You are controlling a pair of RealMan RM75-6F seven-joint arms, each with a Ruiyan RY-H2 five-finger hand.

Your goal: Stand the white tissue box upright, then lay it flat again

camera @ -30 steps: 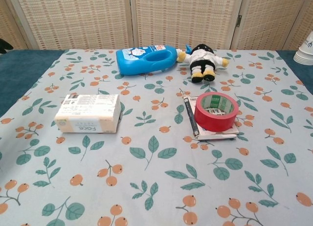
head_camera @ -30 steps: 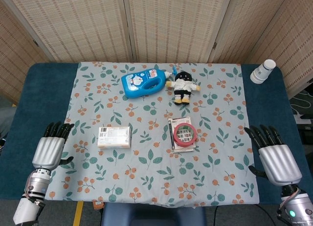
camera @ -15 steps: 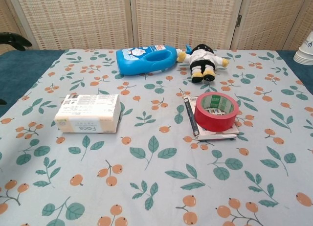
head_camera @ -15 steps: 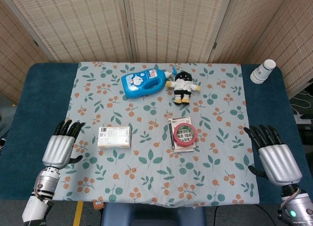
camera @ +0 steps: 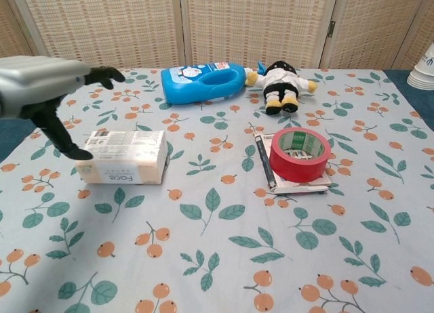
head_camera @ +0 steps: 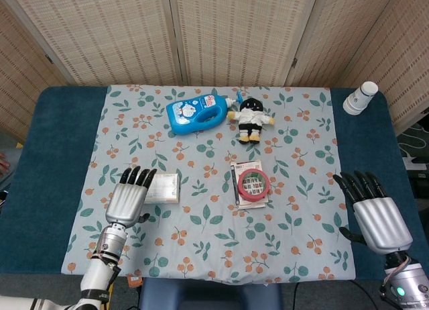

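Observation:
The white tissue box (camera: 123, 156) lies flat on the floral cloth at centre left; in the head view only its right part (head_camera: 166, 187) shows past my left hand. My left hand (head_camera: 129, 198) hovers over the box's left end with fingers spread and nothing in it; the chest view shows the left hand (camera: 47, 89) above and to the left of the box, thumb hanging down by the box's left edge. My right hand (head_camera: 377, 217) stays open over the blue table edge at the right, far from the box.
A blue bottle (head_camera: 196, 111) lies at the back centre beside a small plush doll (head_camera: 249, 119). A red tape roll (head_camera: 253, 183) sits on a booklet right of the box. A white paper cup stack (head_camera: 360, 97) stands at the back right.
My left hand has moved right from the cloth's left edge to over the tissue box's left end. The box and my right hand have not moved.

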